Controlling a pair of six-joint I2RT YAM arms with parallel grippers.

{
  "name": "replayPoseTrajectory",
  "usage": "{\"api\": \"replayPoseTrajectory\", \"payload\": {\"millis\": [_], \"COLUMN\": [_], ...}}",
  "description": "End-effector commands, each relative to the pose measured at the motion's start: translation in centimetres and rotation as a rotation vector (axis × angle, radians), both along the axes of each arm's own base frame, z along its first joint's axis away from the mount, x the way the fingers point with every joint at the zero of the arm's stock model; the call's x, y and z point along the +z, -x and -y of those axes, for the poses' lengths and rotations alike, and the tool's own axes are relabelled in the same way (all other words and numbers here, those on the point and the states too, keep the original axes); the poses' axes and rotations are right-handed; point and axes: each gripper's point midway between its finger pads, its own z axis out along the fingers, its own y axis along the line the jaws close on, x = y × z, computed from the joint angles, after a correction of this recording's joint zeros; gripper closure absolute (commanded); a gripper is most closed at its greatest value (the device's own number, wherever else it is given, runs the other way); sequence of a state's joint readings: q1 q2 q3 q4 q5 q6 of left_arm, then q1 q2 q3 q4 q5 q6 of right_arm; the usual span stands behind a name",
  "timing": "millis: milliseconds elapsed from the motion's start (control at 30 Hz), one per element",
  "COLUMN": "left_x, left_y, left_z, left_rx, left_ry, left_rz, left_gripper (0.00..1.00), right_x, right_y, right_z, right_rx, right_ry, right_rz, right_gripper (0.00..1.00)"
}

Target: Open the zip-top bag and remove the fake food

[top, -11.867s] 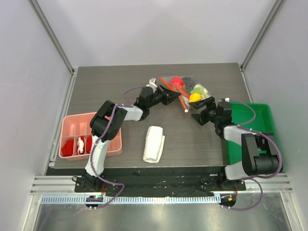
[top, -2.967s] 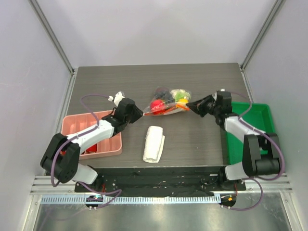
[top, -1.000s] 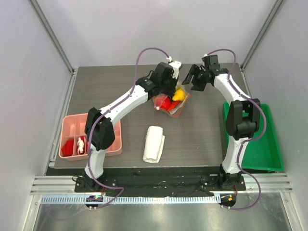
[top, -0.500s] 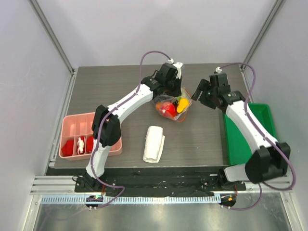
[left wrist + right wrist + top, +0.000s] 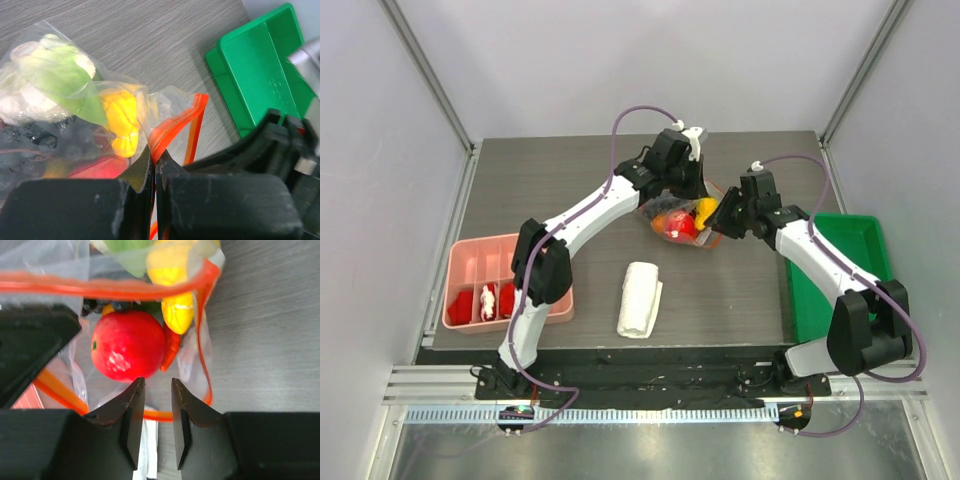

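The zip-top bag [image 5: 686, 217] hangs in the air over the back middle of the table, its mouth open. My left gripper [image 5: 680, 188] is above it, shut on the orange-red zip strip [image 5: 172, 125]. The fake food lies inside: a yellow piece [image 5: 120, 117], a green piece [image 5: 60, 80] and a red piece [image 5: 95, 167]. My right gripper [image 5: 725, 216] is at the bag's right side. In the right wrist view its jaws [image 5: 153, 390] stand a little apart and empty, just below a red fruit [image 5: 127, 345] and a yellow piece [image 5: 176, 310] in the open mouth.
A folded white cloth [image 5: 640, 298] lies at the front middle. A pink compartment tray [image 5: 510, 262] sits at the left edge. A green bin [image 5: 850, 275] sits at the right edge, also in the left wrist view [image 5: 260, 70]. Grey walls enclose the table.
My left gripper has lifted the bag off the table and holds it at the back middle. In the last half second my right gripper has moved left, up to the bag's open mouth.
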State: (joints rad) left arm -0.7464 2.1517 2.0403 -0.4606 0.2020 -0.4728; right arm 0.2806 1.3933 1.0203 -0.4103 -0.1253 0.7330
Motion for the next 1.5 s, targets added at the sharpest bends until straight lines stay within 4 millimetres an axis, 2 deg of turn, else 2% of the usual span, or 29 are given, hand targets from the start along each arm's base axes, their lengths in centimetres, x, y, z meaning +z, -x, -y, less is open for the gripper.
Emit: {"api": "replayPoseTrajectory", "payload": {"millis": [0,133,267,433,600,700,867,933,967,1033,1067,1100,1133,1267,1333,1433,1467], "left_x": [2.0,1.8,1.5,1.1,0.6,0.7,0.6,0.5,0.4,0.4,0.4,0.4,0.4,0.5,0.3,-0.7,-0.8], "left_y": [-0.1,0.3,0.5,0.7,1.2,1.5,2.0,2.1,2.0,2.2,2.2,2.2,2.3,2.4,2.1,1.7,1.6], "left_z": [1.6,2.0,2.0,2.3,2.8,3.1,3.6,3.7,3.7,3.7,3.7,3.6,3.6,3.5,3.3,2.8,2.6], "left_rx": [-0.018,-0.031,-0.034,-0.041,-0.055,-0.062,-0.070,-0.072,-0.072,-0.073,-0.073,-0.073,-0.073,-0.073,-0.060,-0.043,-0.037], "left_ry": [0.082,0.078,0.069,0.068,0.063,0.065,0.065,0.066,0.065,0.064,0.063,0.063,0.062,0.060,0.050,0.008,-0.006], "left_rz": [0.035,0.030,0.030,0.021,0.014,0.016,0.013,0.011,0.010,0.008,0.007,0.007,0.006,0.012,0.018,0.027,0.030], "left_gripper": [1.00,1.00,1.00,1.00,1.00,1.00,1.00,1.00,1.00,1.00,1.00,1.00,1.00,1.00,1.00,1.00,1.00], "right_x": [0.1,-1.9,-3.4,-5.2,-5.9,-5.6,-5.0,-4.4,-4.4,-4.2,-4.1,-4.0,-3.8,-4.5,-4.2,-3.0,-1.8], "right_y": [-2.7,-4.2,-4.8,-5.7,-6.8,-7.6,-7.6,-7.8,-7.8,-8.1,-8.3,-8.3,-8.3,-8.2,-8.0,-6.7,-6.2], "right_z": [-1.0,-0.5,0.4,0.2,-0.4,-1.0,-1.5,-1.7,-1.6,-1.6,-1.6,-1.7,-1.7,-1.3,-1.3,-0.8,-0.5], "right_rx": [0.026,0.003,-0.025,-0.029,-0.018,-0.014,-0.050,-0.078,-0.091,-0.102,-0.108,-0.107,-0.112,-0.127,-0.121,-0.102,-0.103], "right_ry": [-0.006,0.054,0.113,0.107,0.099,0.062,-0.011,-0.047,-0.050,-0.054,-0.056,-0.062,-0.072,-0.036,-0.025,0.013,0.026], "right_rz": [0.091,0.081,0.069,0.098,0.140,0.176,0.217,0.248,0.251,0.267,0.270,0.277,0.286,0.259,0.242,0.222,0.229], "right_gripper": [0.65,0.63,0.58,0.53,0.50,0.49,0.48,0.50,0.56,0.58,0.75,0.84,0.88,0.82,0.83,0.85,0.87]}}
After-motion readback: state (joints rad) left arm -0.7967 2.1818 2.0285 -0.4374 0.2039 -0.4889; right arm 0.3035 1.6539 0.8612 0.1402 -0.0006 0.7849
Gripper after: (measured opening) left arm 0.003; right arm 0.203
